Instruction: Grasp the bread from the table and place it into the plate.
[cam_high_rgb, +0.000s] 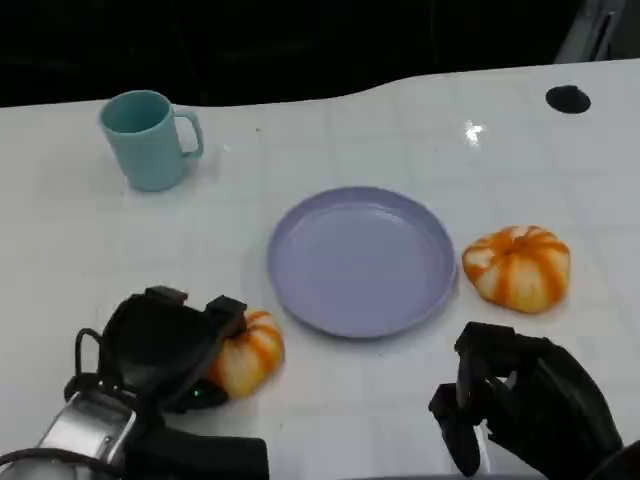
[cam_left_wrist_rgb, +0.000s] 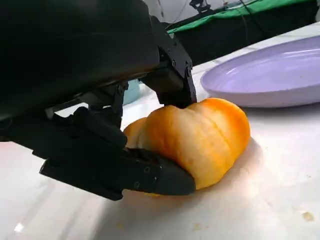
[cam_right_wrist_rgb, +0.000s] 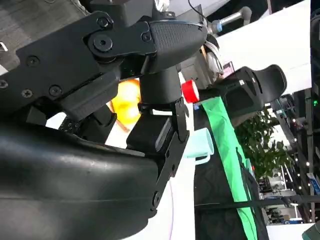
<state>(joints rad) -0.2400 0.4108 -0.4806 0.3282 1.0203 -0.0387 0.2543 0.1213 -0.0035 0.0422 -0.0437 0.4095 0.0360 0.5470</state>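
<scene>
1. Gripping a bread roll (cam_high_rgb: 248, 355), the left robot hand (cam_high_rgb: 165, 345) has its fingers (cam_left_wrist_rgb: 150, 175) clamped around it, one under the side and others on top, as the left wrist view shows.
2. That bread roll sits on the white surface (cam_high_rgb: 80, 250), just beside the near-left edge of the lilac plate (cam_high_rgb: 362, 260), not touching it.
3. The plate holds nothing.
4. A second bread roll (cam_high_rgb: 517, 266), orange with pale stripes, lies on the surface just beside the plate's right rim.
5. The right robot hand (cam_high_rgb: 520, 400) hangs near the plate's near-right side, below the second roll, with its fingers curled inward and nothing in them.
6. A teal mug (cam_high_rgb: 148, 138) stands upright well apart from the plate, to its far left, handle turned toward the plate's side.
</scene>
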